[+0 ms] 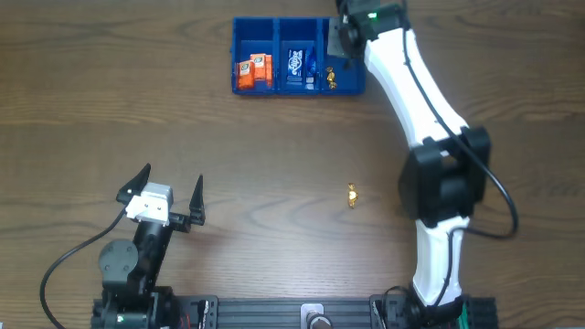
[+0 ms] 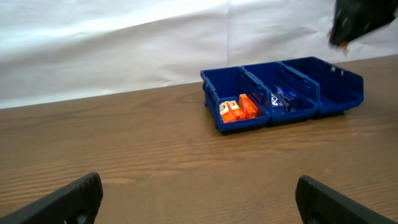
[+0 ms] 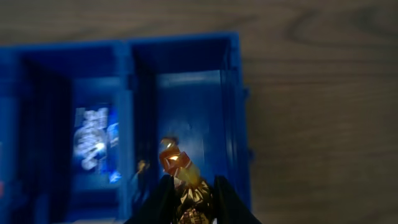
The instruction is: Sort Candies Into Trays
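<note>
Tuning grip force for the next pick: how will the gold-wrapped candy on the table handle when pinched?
Probably light: the gold-wrapped candy is tiny beside the blue tray. Its foil looks shiny, like the held candy in the right gripper, so it may slip or crumple. Its flared wrapper ends likely limit rolling.

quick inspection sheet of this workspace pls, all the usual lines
Surface: wooden table, bare wood.
Job's things: blue tray with three compartments; seen from above, orange candies in the left one, blue candies in the middle, a gold piece in the right. A loose gold candy lies on the table near the right arm.
Clutter: nothing seen.
Grippers: left gripper open, holding nothing; right gripper shut on a gold-wrapped candy above the tray's right compartment.
Cables: black cable loops by the left arm's base; another cable runs along the right arm.
Surroundings: white backdrop behind the table.
</note>
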`<control>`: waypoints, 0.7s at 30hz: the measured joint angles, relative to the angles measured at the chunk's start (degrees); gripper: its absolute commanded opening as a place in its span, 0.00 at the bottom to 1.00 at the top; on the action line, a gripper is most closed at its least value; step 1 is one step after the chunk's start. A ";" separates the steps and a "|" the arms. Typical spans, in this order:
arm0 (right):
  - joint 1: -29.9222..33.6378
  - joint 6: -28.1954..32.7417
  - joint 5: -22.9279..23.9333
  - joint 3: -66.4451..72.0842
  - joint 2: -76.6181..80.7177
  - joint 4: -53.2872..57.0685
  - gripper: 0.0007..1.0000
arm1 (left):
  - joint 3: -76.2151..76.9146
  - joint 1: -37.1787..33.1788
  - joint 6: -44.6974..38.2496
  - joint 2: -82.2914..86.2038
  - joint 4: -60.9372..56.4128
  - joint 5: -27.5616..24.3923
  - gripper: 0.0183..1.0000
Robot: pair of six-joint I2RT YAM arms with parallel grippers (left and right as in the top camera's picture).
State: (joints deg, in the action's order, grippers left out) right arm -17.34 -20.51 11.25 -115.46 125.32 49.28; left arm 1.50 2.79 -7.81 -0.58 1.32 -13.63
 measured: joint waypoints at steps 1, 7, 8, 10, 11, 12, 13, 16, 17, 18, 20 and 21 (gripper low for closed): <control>0.31 0.22 -0.02 0.04 2.14 -1.22 0.14 | 0.00 0.00 0.00 0.00 -0.02 0.00 1.00; 0.46 0.24 -0.24 0.11 3.58 -4.22 0.22 | 0.00 0.00 0.00 0.00 0.00 0.00 1.00; 0.44 0.26 -0.35 0.11 3.58 -4.07 0.26 | 0.00 0.00 0.00 0.00 -0.02 0.00 1.00; 0.46 0.55 -0.48 0.11 3.61 -4.15 0.45 | 0.00 0.00 0.00 0.00 0.00 0.00 1.00; 0.46 0.48 -0.59 0.11 3.61 -4.17 0.50 | 0.00 0.00 0.00 0.00 0.00 0.00 1.00; 0.46 0.83 -0.72 0.11 3.61 -4.15 0.55 | 0.00 0.00 0.00 0.00 0.00 0.00 1.00; 0.46 0.81 -0.87 0.11 3.61 -4.13 0.63 | 0.00 0.00 0.00 0.00 0.00 0.00 1.00; 0.44 0.76 -1.05 0.11 3.61 -4.13 0.67 | 0.00 0.00 0.00 0.00 -0.02 0.00 1.00; 0.44 0.87 -1.14 0.13 3.58 -4.20 0.68 | 0.00 0.00 0.00 0.00 -0.02 0.00 1.00; 0.44 0.85 -1.16 0.46 3.37 -4.72 0.68 | 0.00 0.00 0.00 0.00 0.00 0.00 1.00; 0.17 0.83 -1.16 4.52 0.46 -6.88 0.71 | 0.00 0.00 0.00 0.00 0.00 0.00 1.00; -0.11 0.83 -1.09 7.85 -2.29 -7.98 0.72 | 0.00 0.00 0.00 0.00 -0.02 0.00 1.00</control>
State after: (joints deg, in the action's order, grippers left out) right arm -17.45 -19.68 10.15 -107.61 123.02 41.30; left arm 1.50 2.79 -7.81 -0.58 1.30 -13.63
